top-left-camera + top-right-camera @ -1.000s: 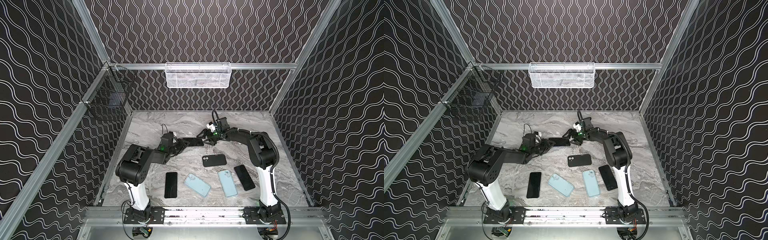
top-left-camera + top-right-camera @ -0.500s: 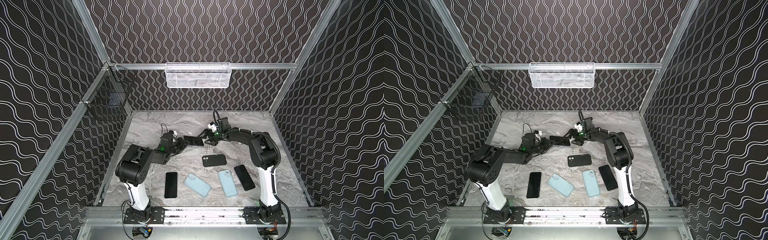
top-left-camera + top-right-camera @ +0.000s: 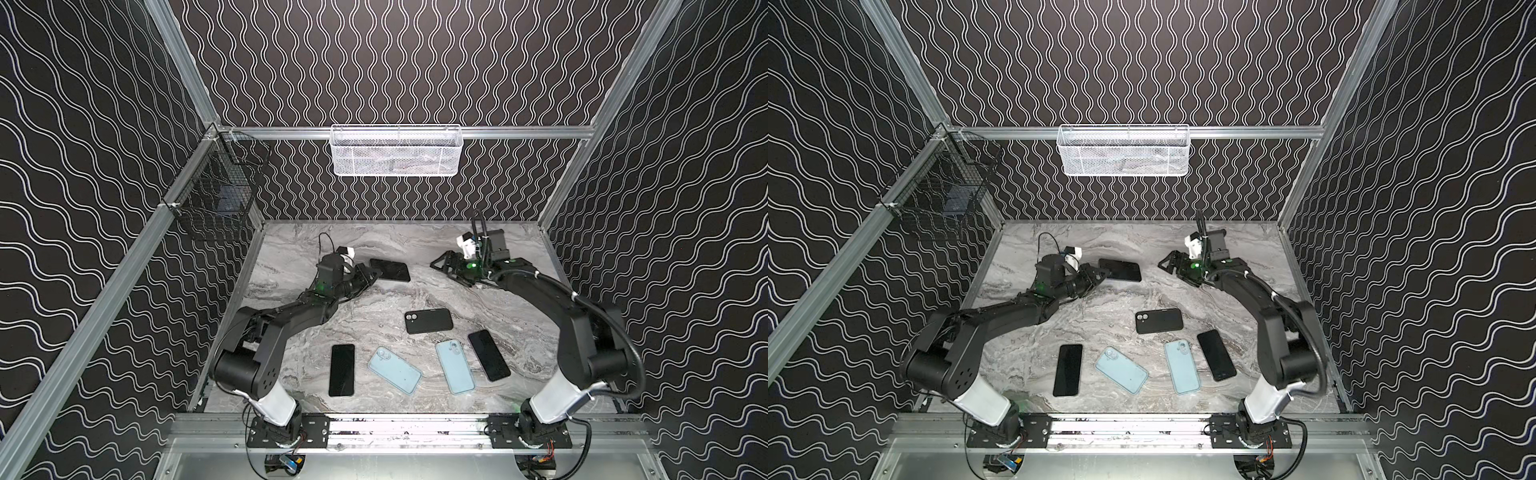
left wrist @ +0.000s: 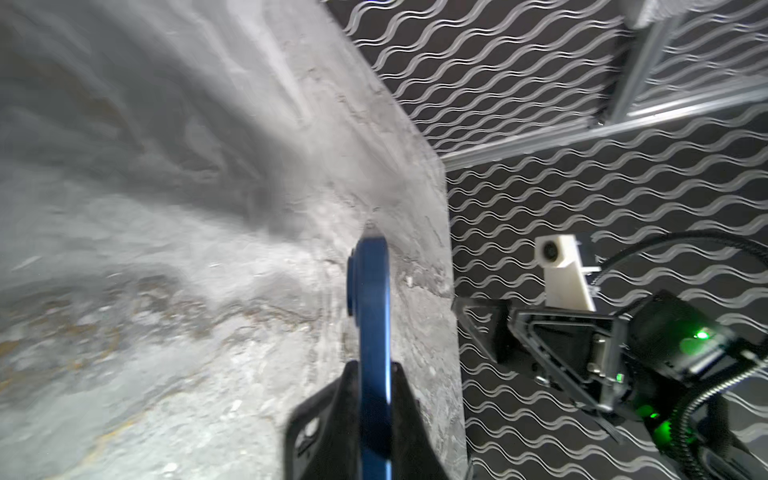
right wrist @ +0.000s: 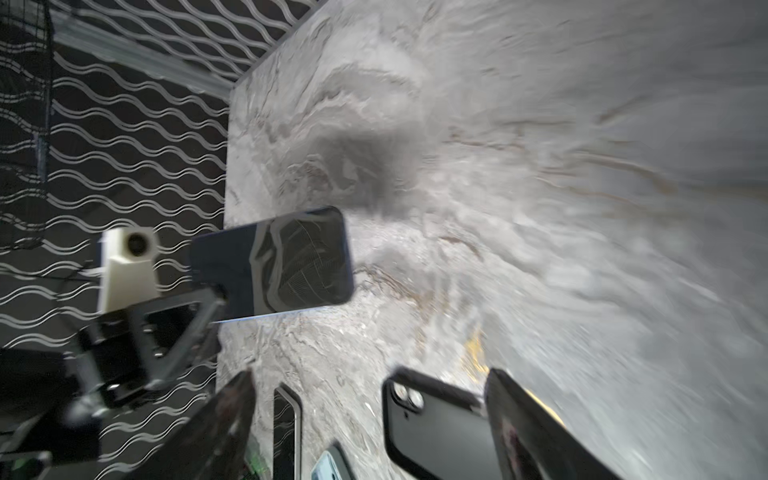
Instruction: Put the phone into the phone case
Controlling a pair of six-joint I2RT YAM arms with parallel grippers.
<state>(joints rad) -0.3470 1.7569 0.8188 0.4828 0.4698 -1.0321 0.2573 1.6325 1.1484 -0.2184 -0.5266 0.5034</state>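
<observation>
grey marbled bench point(image 3: 395, 299) floors a cell of black panels with white wavy lines, a white mesh basket point(image 3: 396, 150) on the back rail and a black wire basket point(image 3: 216, 199) on the left rail. in both top views the left pincer point(image 3: 372, 273) is clamped on one short end of the dark blue phone point(image 3: 390, 270), which lies roughly level, screen up, over the far left part of the bench. the right pincer point(image 3: 441, 261) stands wide with nothing in it, over the far part just right of the middle, well apart from the phone and facing it. the black case point(image 3: 428, 321) lies flat mid-bench. toward the near edge lie a black phone point(image 3: 342, 370), a light blue case point(image 3: 394, 370), a second light blue case point(image 3: 454, 366) and another black phone point(image 3: 489, 355), none touching

left wrist view: the phone point(image 4: 372, 291) is seen edge-on, pinched between the two black fingers point(image 4: 405, 415), with the right pincer across the bench against the wall

right wrist view: that pincer's own fingers point(image 5: 224, 419) are spread far apart, the black case point(image 5: 436, 432) on the bench between them. beyond, the left pincer point(image 5: 203, 303) grips the end of the phone point(image 5: 274, 266), whose glossy screen mirrors the wall lines, a dark shadow on the bench beside it
</observation>
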